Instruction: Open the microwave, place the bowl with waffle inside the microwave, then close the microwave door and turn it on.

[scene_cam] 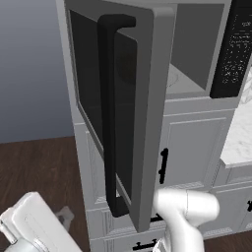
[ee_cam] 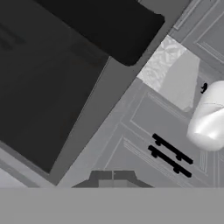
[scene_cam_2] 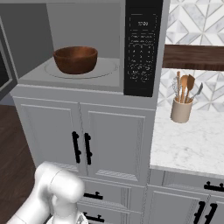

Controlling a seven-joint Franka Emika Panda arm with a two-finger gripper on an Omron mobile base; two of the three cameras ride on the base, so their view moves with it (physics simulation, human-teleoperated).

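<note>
- White robot arm (scene_cam: 189, 216) sits closest to the base cameras, low in frame, cut off by the bottom edge in both base views.
- Gripper (ee_cam: 113, 177): dark finger tips barely poke up at the bottom of the hand view, pressed together with no gap, closed on nothing.
- Wide grey-framed microwave door (scene_cam: 147, 113) with dark tinted window stands swung open, edge-on toward the left base camera; its long black vertical bar handle (scene_cam: 110, 113) faces that camera. Top of the door near the hinge is cut off by the frame.
- Large grey boxy microwave (scene_cam_2: 87, 83) sits on top of the white panelled cabinets (scene_cam_2: 113, 144); its top is out of frame.
- Small round reddish-brown bowl (scene_cam_2: 75, 59) rests inside the microwave cavity on the pale round turntable plate (scene_cam_2: 105, 70), near its left side in the right base view.
- Waffle: bowl interior is hidden from this angle, cannot tell.
- Black keypad strip (scene_cam_2: 142, 48) with small white markings, to the right of the cavity; markings too small to read.
- White marble counter (scene_cam_2: 192, 140) right of the microwave, carrying a beige utensil holder (scene_cam_2: 181, 109) with wooden spoons.
- Patterned grey-white tile backsplash (scene_cam_2: 197, 22) and a dark wood shelf (scene_cam_2: 192, 57) behind it.
- Dark wood floor (scene_cam: 39, 167), plain grey wall (scene_cam: 29, 64) at left.
</note>
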